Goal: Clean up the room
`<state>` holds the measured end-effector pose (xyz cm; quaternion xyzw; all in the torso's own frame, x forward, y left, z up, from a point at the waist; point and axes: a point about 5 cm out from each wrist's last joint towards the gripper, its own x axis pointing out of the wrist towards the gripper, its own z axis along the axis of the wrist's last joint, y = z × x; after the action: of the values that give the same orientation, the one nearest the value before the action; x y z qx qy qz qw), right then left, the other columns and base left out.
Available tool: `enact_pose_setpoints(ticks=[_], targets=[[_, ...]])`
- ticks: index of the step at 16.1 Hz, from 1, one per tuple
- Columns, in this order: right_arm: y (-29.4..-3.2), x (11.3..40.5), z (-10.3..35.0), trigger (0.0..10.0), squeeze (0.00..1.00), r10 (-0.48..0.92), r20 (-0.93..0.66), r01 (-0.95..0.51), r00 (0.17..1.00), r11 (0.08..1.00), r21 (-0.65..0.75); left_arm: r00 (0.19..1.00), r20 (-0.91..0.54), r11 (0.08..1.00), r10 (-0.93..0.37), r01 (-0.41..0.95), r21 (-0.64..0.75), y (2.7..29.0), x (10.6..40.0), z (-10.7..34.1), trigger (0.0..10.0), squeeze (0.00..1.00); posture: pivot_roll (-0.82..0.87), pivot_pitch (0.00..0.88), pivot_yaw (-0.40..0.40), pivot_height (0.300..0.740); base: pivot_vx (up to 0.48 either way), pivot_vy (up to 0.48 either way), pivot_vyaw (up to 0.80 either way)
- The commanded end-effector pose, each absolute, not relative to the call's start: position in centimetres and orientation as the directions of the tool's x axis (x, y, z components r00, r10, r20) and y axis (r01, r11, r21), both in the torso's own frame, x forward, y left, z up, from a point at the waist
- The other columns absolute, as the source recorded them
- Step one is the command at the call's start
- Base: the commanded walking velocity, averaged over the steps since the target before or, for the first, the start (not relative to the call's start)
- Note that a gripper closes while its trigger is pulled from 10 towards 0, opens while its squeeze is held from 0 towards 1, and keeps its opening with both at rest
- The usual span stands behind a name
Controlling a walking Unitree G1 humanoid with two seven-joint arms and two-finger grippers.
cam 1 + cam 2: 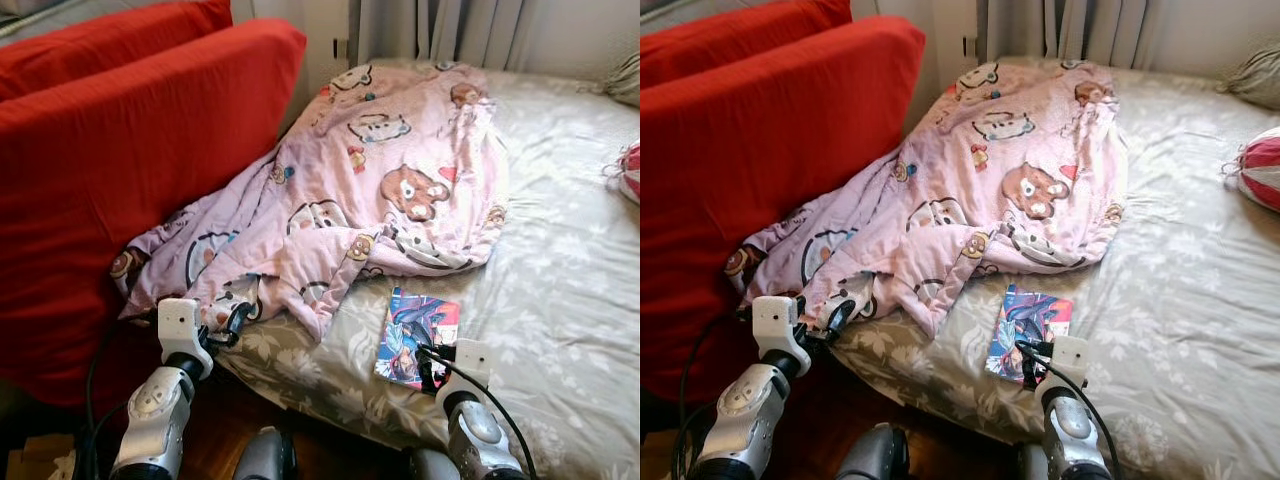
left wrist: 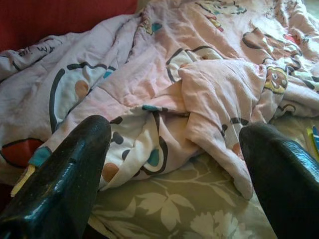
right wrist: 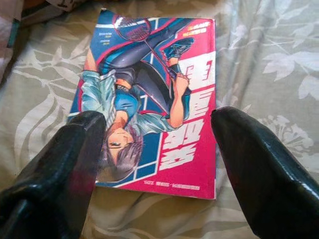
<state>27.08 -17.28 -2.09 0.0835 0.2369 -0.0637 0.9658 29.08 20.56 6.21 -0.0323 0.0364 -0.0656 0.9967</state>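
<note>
Right wrist: comic book (image 3: 154,104) lengthwise away.

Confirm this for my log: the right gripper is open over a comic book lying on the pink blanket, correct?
Not quite. The right gripper is open over the comic book, but the book lies on the floral bedsheet, beside the pink blanket, as the left eye view shows.

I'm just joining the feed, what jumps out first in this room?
A crumpled pink cartoon blanket sprawls across the bed, its left edge against a big red cushion. Near the bed's front edge lies a comic book, flat, with the open right gripper just above it. The left gripper, open too, points at the blanket's near corner.
</note>
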Motion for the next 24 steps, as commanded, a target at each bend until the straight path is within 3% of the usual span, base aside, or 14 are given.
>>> enact_pose_setpoints(ticks=[1, 2, 3, 4, 5, 6, 24], targets=[[-17.3, 26.6, -2.4, 10.0, 0.00, -0.097, -0.478, 0.184, 0.873, 0.973, 0.137, 0.985, -0.083, 0.988, -0.148, 0.144, -0.060, 20.5, 28.8, 6.1, 10.0, 0.00, 0.08, 0.164, 0.071, 0.641, 0.000, 0.000, 0.00], [-17.4, 26.5, -2.5, 10.0, 0.00, -0.106, -0.479, 0.191, 0.872, 0.973, 0.131, 0.985, -0.083, 0.988, -0.150, 0.146, -0.059, 20.5, 28.7, 6.1, 10.0, 0.00, 0.08, 0.169, 0.072, 0.641, 0.000, 0.000, 0.00], [-17.5, 26.4, -2.6, 10.0, 1.00, -0.111, -0.475, 0.195, 0.873, 0.972, 0.130, 0.985, -0.084, 0.988, -0.150, 0.146, -0.059, 20.6, 28.6, 6.2, 10.0, 0.00, 0.08, 0.173, 0.074, 0.641, 0.000, 0.000, 0.00], [-17.5, 26.6, -2.4, 10.0, 1.00, -0.114, -0.466, 0.193, 0.878, 0.973, 0.124, 0.985, -0.086, 0.988, -0.149, 0.145, -0.056, 20.7, 28.6, 6.2, 10.0, 0.00, 0.09, 0.176, 0.074, 0.641, 0.000, 0.000, 0.00], [-17.5, 26.7, -2.3, 10.0, 0.89, -0.112, -0.465, 0.184, 0.878, 0.976, 0.114, 0.985, -0.087, 0.988, -0.148, 0.143, -0.056, 20.7, 28.6, 6.3, 10.0, 0.00, 0.09, 0.177, 0.074, 0.641, 0.000, 0.000, 0.00], [-17.4, 26.9, -2.1, 10.0, 0.00, -0.106, -0.458, 0.179, 0.882, 0.977, 0.117, 0.985, -0.088, 0.988, -0.146, 0.142, -0.056, 20.7, 28.6, 6.4, 10.0, 0.00, 0.09, 0.183, 0.073, 0.641, 0.000, 0.000, 0.00], [-17.4, 27.8, -1.1, 10.0, 0.00, -0.099, -0.396, 0.154, 0.913, 0.982, 0.112, 0.985, -0.075, 0.986, -0.157, 0.153, -0.061, 20.3, 28.7, 7.1, 10.0, 0.00, 0.10, 0.205, 0.074, 0.631, 0.000, 0.000, 0.00]])
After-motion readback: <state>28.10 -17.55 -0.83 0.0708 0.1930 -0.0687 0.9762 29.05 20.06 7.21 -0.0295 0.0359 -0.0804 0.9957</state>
